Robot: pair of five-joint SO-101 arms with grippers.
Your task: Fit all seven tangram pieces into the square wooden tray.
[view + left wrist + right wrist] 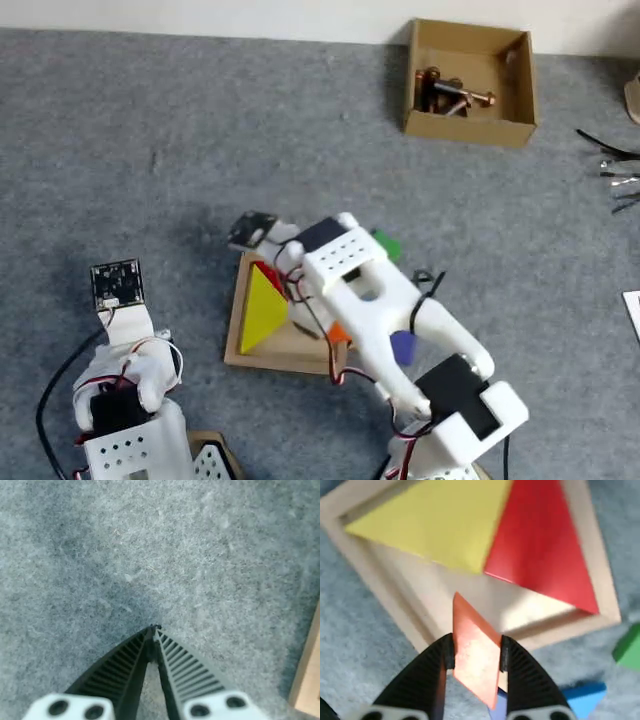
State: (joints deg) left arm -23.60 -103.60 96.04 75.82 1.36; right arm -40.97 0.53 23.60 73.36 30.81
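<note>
- right gripper: pinching an orange piece by its two long edges, held above the rim of the tray.
- tray: lying on grey carpet. Inside it a yellow triangle and a red triangle sit edge to edge, and the rest of its floor is bare wood.
- blue piece, green piece: on the carpet just outside the tray.
- left gripper: fingers pressed together with nothing between them, over carpet, near the tray.
- box: cardboard, well apart at the far side, with copper-coloured metal parts inside.
</note>
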